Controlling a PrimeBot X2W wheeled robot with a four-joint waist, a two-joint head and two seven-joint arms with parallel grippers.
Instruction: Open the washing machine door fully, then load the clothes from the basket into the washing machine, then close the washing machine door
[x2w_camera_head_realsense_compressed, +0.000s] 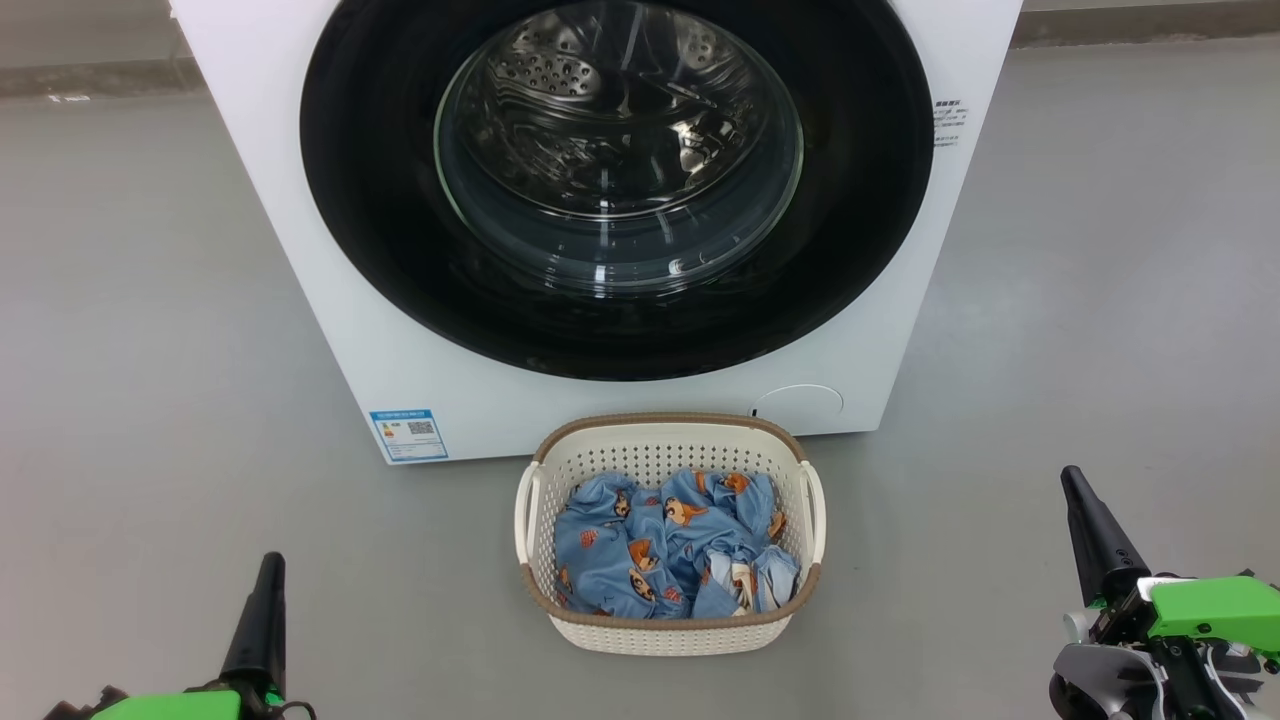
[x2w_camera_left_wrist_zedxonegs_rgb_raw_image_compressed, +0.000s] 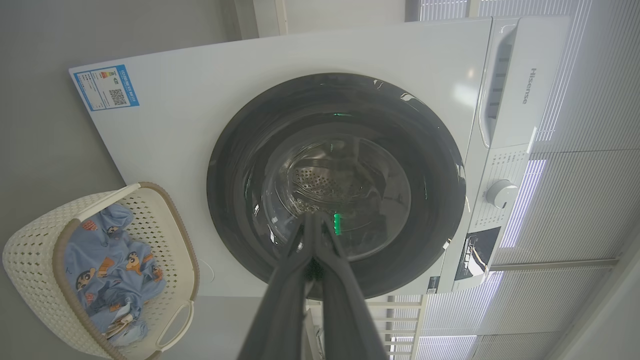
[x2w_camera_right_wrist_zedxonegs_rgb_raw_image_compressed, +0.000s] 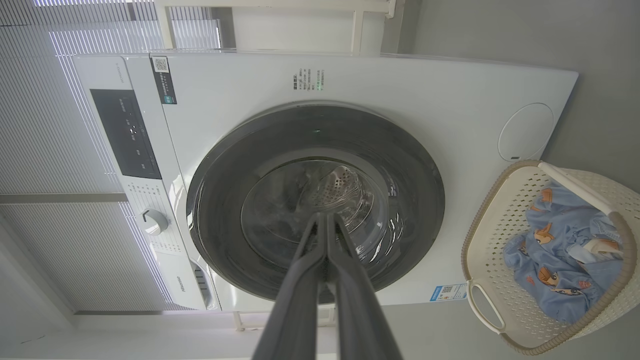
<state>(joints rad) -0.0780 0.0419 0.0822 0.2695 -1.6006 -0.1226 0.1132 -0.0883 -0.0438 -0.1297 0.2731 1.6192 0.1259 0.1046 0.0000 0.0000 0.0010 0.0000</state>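
The washing machine door (x2w_camera_head_realsense_compressed: 617, 170) sits shut across the front of the washing machine (x2w_camera_head_realsense_compressed: 300, 300), blocking the way inside. The basket (x2w_camera_head_realsense_compressed: 668, 420) stands on the floor (x2w_camera_head_realsense_compressed: 150, 400) just before it. Its top is open, so the clothes (x2w_camera_head_realsense_compressed: 670, 545) are reachable from above, with bare floor on both sides.

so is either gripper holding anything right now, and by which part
Nothing is held: the left gripper and right gripper are both shut and empty, away from the clothes.
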